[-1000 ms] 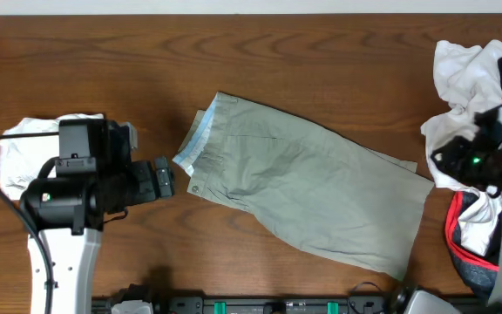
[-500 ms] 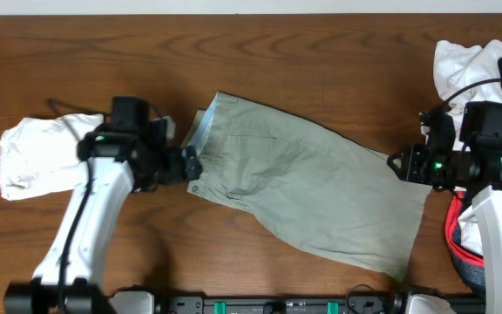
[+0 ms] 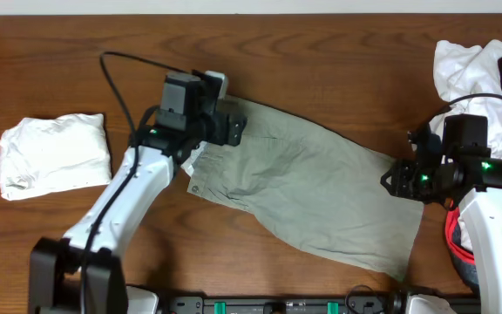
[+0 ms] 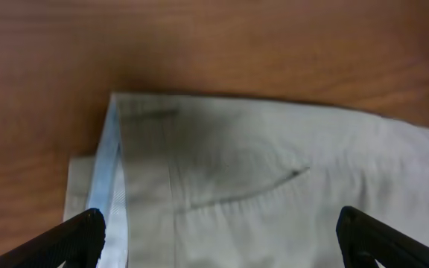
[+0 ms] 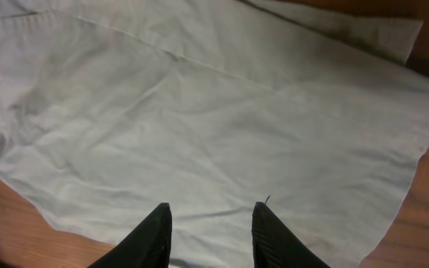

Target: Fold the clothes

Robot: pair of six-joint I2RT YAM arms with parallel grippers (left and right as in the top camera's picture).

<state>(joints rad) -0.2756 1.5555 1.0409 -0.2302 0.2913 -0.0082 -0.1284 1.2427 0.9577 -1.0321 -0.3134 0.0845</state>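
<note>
Khaki shorts [image 3: 312,192], left hand [image 3: 236,127] splayed above waistband [image 4: 106,171], right hand [image 5: 208,217] above hem [image 3: 417,222]

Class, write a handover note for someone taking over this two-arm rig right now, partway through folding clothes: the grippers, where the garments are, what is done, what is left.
Left gripper: wide open, empty, over the waistband end of the khaki shorts.
Right gripper: fingers narrowly apart, nothing between them, over the shorts' leg-hem end.
Shorts: flat, slantwise across the middle of the table, pale blue lining showing at the waist.
Done: a white garment sits folded at the left.
Left: fold the shorts, then work through the pile of clothes at the right edge.
</note>
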